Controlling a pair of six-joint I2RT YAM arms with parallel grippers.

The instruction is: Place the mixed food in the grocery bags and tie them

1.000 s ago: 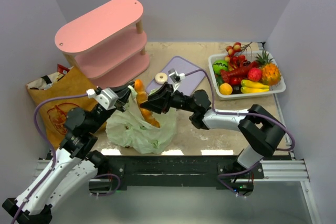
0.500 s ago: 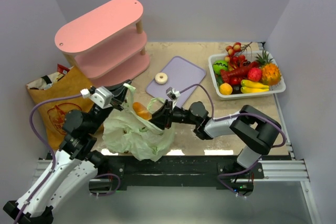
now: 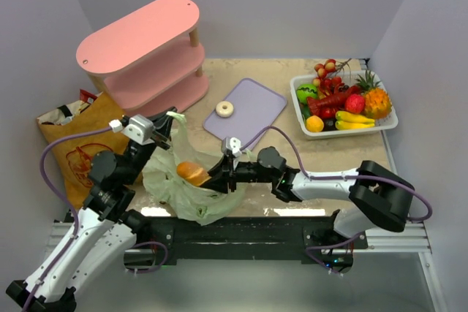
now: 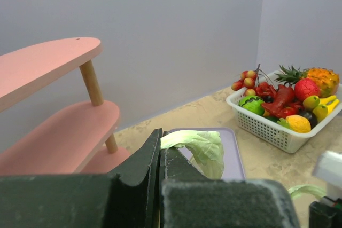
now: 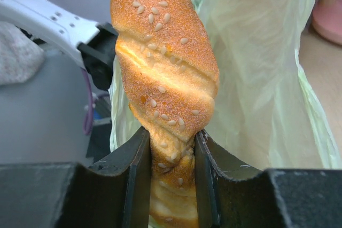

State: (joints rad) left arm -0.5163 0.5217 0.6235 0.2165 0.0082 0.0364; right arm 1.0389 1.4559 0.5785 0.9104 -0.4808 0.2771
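Left gripper (image 3: pixel 168 122): pressed together on the plastic bag (image 3: pixel 186 202) handle, mouth lifted.
Right gripper (image 5: pixel 171 148): pinching the bread loaf (image 5: pixel 165 73) around its middle.
Loaf: in the bag's mouth, long axis running across its gripper's fingers.

Pink shelf (image 3: pixel 139 38) left, fruit basket (image 3: pixel 365 129) right — passage between.

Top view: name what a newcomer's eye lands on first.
The golden sesame bread loaf, clamped in the right pincer, is at the mouth of the pale-green plastic bag, front centre. The left pincer pinches the bag's handle up. Behind stand a pink shelf, left, and a bright fruit basket, right.
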